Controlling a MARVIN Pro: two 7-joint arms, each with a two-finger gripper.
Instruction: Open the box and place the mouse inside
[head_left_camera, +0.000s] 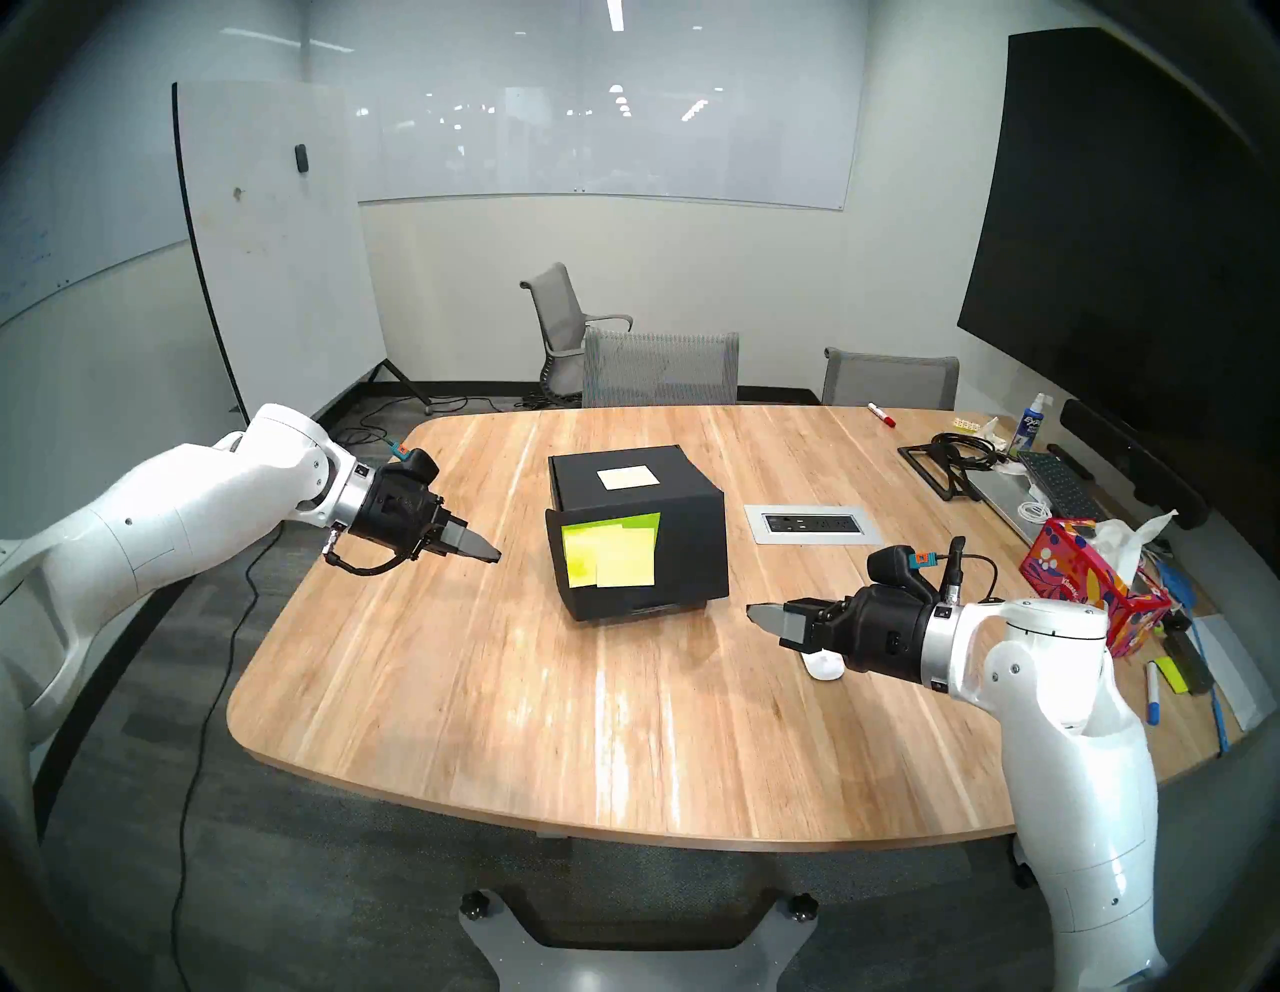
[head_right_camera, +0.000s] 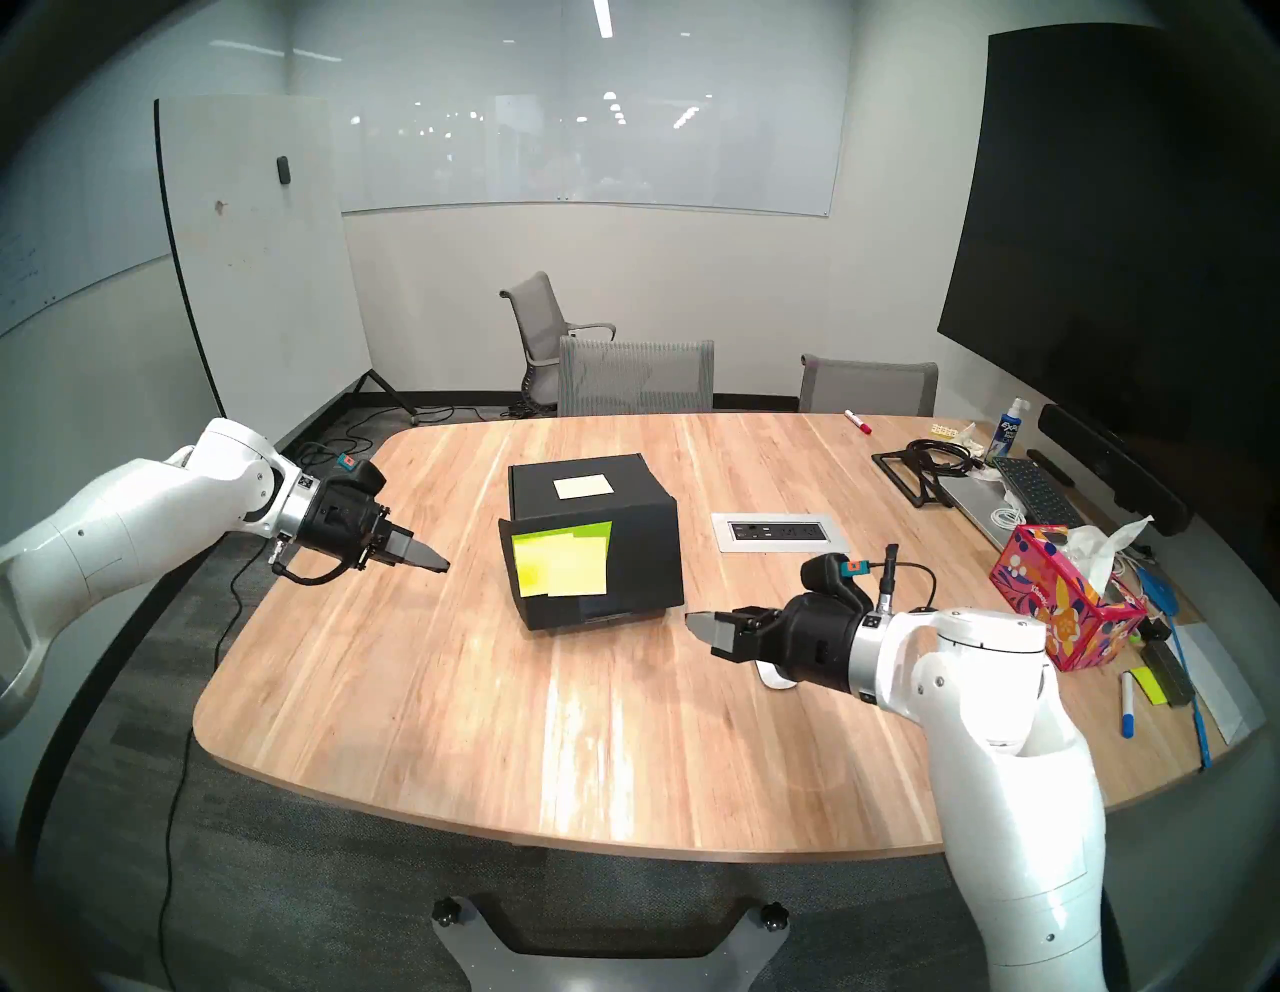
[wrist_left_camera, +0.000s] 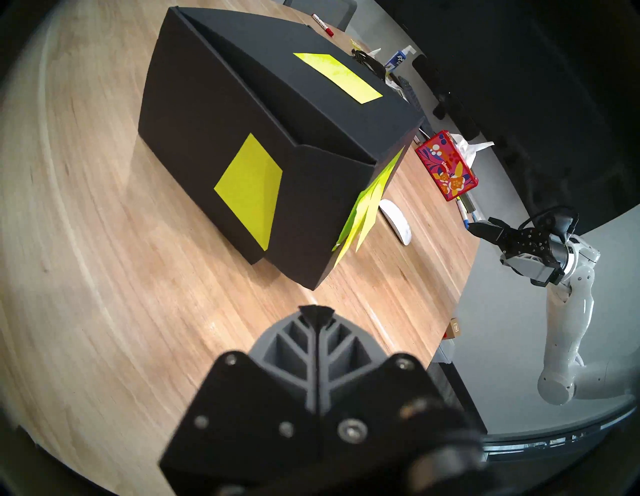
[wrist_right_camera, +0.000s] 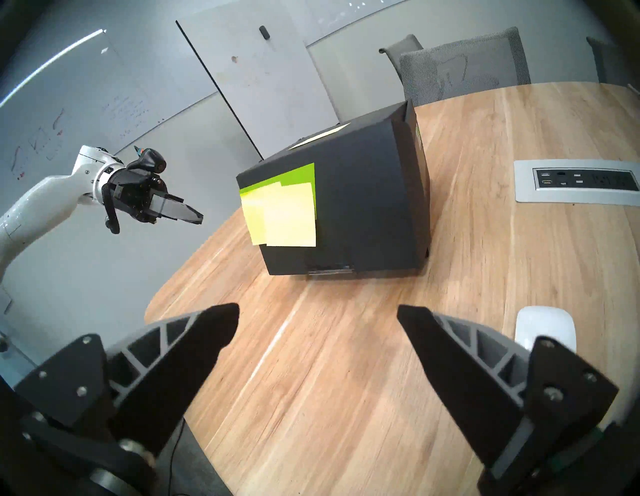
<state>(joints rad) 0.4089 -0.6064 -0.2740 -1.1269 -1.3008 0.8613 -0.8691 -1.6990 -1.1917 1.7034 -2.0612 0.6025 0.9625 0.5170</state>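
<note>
The box (head_left_camera: 644, 547) looks like matt black cardboard, with paper sticky notes (head_left_camera: 609, 558) on its front flap. The table (head_left_camera: 554, 693) is glossy, streaky wood grain. The mouse (wrist_right_camera: 545, 325) is smooth white plastic. The tissue box (head_left_camera: 1087, 589) is printed glossy card.

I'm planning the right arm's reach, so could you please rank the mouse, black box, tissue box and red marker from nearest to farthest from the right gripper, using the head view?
From the right gripper:
1. Mouse, on the table right under the gripper.
2. Black box, mid-table, toward the left arm.
3. Tissue box, out at the table's right edge.
4. Red marker, at the far edge.
</note>
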